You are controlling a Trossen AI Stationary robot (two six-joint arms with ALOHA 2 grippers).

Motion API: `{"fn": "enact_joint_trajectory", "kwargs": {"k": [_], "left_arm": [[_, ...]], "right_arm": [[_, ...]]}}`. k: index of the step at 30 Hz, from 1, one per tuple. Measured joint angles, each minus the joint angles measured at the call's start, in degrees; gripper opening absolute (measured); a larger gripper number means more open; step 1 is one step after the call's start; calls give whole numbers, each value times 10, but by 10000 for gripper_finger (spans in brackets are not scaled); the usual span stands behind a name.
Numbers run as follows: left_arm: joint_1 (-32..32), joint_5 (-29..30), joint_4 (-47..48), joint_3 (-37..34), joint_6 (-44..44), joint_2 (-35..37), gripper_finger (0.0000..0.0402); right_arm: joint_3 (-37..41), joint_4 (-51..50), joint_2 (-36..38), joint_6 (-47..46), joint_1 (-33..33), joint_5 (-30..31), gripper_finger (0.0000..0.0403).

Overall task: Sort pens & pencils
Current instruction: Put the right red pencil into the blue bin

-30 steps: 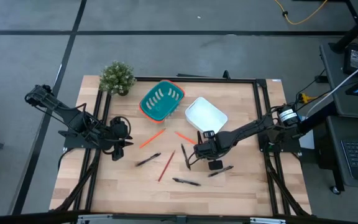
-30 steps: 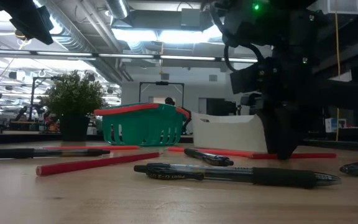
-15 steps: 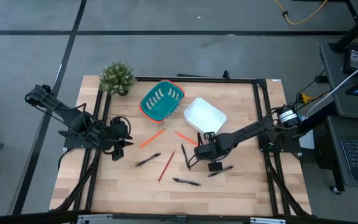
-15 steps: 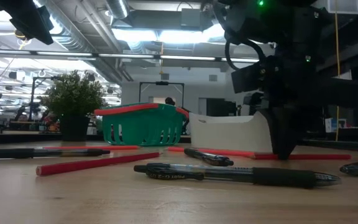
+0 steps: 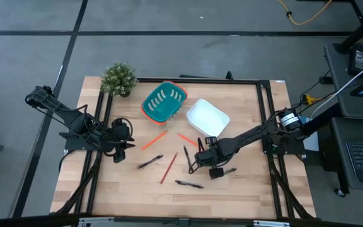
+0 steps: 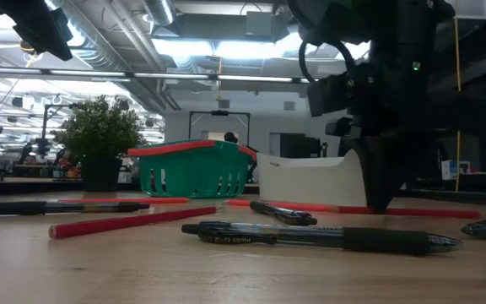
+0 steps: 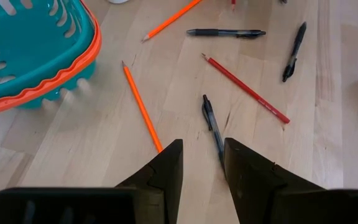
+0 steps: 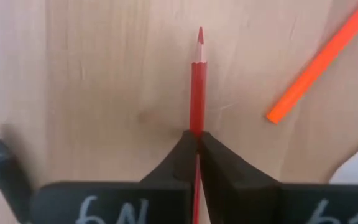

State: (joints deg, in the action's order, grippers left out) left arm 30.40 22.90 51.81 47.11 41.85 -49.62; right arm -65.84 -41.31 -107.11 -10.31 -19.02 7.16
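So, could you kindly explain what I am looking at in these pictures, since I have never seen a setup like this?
This is a robot with two dark arms at a wooden table. One picture looks straight down from above, one looks level across the table top, and two come from cameras on the arms' wrists.

On the table lie black pens and orange-red pencils, with a teal basket, a white tray and a small plant at the back.

The right end effector is down near the table's middle, shut on a red pencil; its wrist camera shows the fingers pinching it. The left end effector waits open at the left edge, holding nothing.
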Motion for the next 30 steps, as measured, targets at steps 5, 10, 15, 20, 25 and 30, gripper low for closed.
{"fn": "enact_joint_trajectory", "kwargs": {"k": [5,10,15,20,25,30], "left_arm": [[0,0,0,0,0,0,110],[0,0,0,0,0,0,110],[0,0,0,0,0,0,110],[0,0,0,0,0,0,110],[0,0,0,0,0,0,110],[0,0,0,0,0,0,110]], "right_arm": [[-1,0,1,-18,-15,3,15],[-16,-3,2,-29,-26,6,15],[-27,-1,3,-27,-27,6,15],[-27,2,3,-29,-27,7,16],[-27,10,3,-29,-27,7,16],[-27,12,3,-28,-27,8,16]]}}
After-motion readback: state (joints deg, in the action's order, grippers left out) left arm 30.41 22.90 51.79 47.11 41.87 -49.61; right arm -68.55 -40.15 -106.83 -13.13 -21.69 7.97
